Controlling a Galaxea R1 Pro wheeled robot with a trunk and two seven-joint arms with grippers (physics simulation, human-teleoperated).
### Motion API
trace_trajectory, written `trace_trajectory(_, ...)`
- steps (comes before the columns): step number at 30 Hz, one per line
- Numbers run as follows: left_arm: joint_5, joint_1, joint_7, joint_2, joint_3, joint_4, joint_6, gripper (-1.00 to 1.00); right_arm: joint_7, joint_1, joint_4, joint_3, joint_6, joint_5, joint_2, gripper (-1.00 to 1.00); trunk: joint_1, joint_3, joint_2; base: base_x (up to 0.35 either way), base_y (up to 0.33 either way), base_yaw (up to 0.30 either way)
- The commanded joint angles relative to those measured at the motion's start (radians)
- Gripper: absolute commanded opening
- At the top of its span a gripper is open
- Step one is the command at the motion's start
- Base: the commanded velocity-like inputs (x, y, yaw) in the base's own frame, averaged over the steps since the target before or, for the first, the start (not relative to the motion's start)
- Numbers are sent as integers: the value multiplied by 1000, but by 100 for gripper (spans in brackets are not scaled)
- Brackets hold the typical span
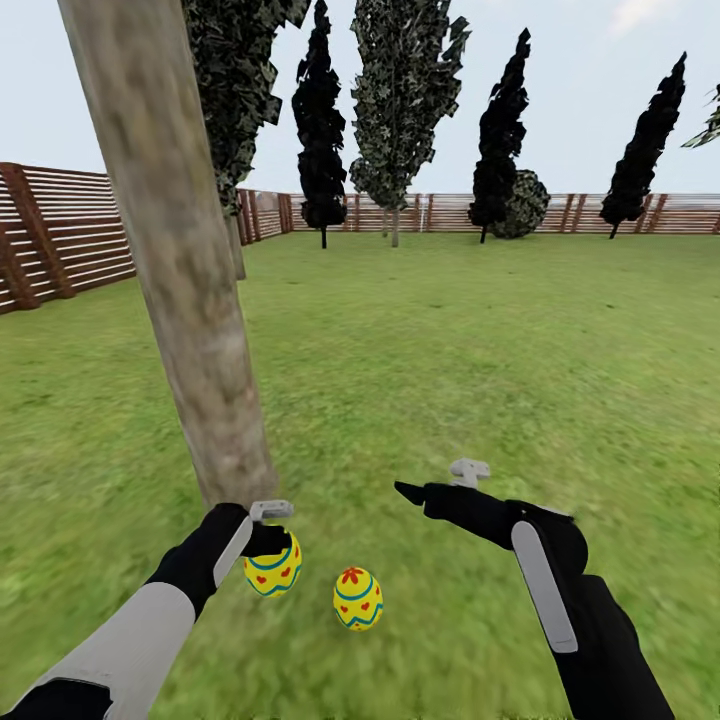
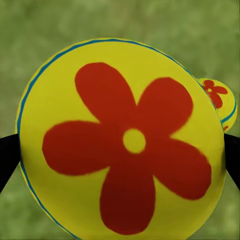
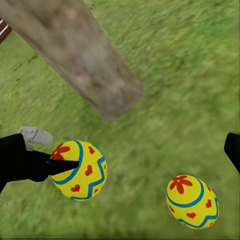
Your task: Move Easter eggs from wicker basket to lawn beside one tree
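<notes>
Two yellow Easter eggs with red flowers and blue wavy bands are by the foot of the leaning grey-brown tree (image 1: 185, 300), on the lawn (image 1: 480, 360). My left gripper (image 1: 272, 552) is shut on one egg (image 1: 273, 572), low over the grass beside the trunk. That egg's red flower (image 2: 127, 145) faces the left wrist camera, with a black finger (image 2: 7, 160) at each side. The other egg (image 1: 358, 598) lies free on the grass just right of it. My right gripper (image 1: 425, 490) hangs open and empty above the grass, to the right of both eggs. The wicker basket is out of view.
A brown slat fence (image 1: 60, 235) edges the lawn on the left and across the back. Dark cypress-like trees (image 1: 320, 130) and a thin-trunked tree (image 1: 400, 110) stand along the far fence. Open grass stretches ahead and to the right.
</notes>
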Motion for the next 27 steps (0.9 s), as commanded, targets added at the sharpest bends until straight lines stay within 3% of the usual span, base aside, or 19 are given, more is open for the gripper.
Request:
trace_trajectory(1, 7, 0, 4, 1, -3, -1, 2, -100, 8, -1, -1, 0, 4, 7, 0, 100, 0, -5, -1, 0, 0, 0)
trace_trajectory(11, 6, 0, 4, 5, -6, 3, -63, -100, 8, 0, 0, 4, 3, 7, 1, 100, 5, -44, -3, 0, 0, 0)
trace_trajectory(22, 5, 0, 4, 3, -7, 79, -185, -100, 9, -1, 2, 4, 3, 7, 0, 100, 10, -86, -6, 0, 0, 0)
trace_trajectory(27, 5, 0, 4, 2, -7, 95, -211, -100, 9, -1, 2, 5, 2, 7, 1, 100, 12, -105, -7, 0, 0, 0)
